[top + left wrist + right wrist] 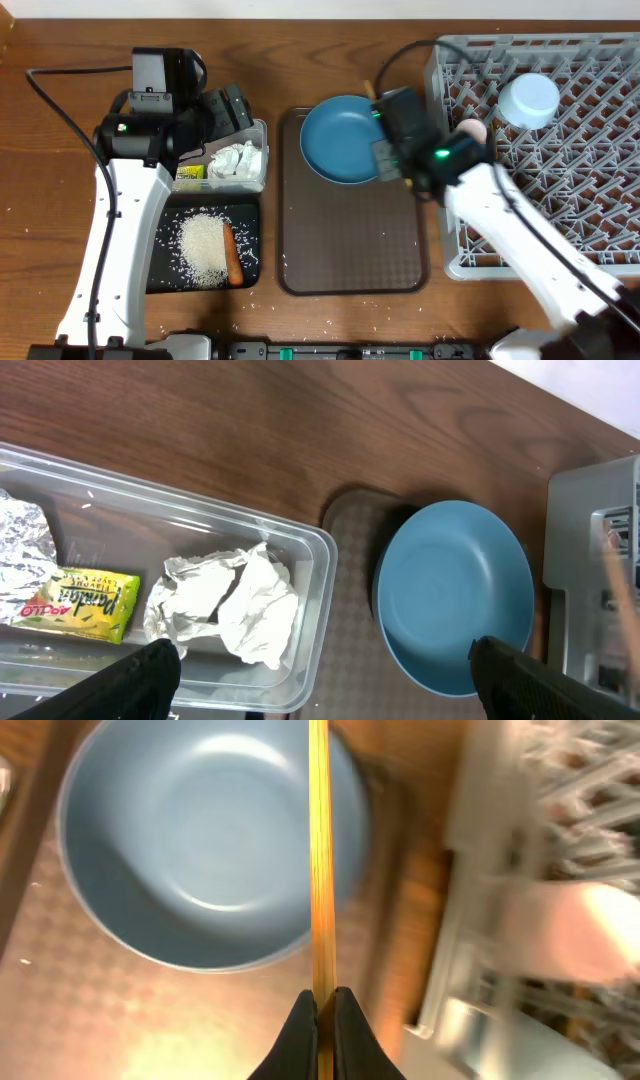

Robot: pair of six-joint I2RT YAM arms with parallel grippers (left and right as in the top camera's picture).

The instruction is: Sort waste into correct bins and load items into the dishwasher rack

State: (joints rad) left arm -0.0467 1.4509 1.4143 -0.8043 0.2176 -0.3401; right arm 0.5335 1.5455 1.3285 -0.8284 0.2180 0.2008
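Right claw [321, 1007] pinches a chopstick: light, stiff, slick wood, likely to pivot unless held mid-length; left claw [325, 680] wide, empty.

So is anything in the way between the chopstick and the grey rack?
Nothing visible. The right end effector holds the chopstick over the blue plate, beside the dishwasher rack; a pink cup sits near that edge.

- White casings are seen on the left arm [110, 230] and right arm [520, 240].
- Black wrist housings [160, 75] are marked by green lights [440, 155].
- A black cable [62, 112] is attached.
- Black fingers [296, 1042] are fitted.
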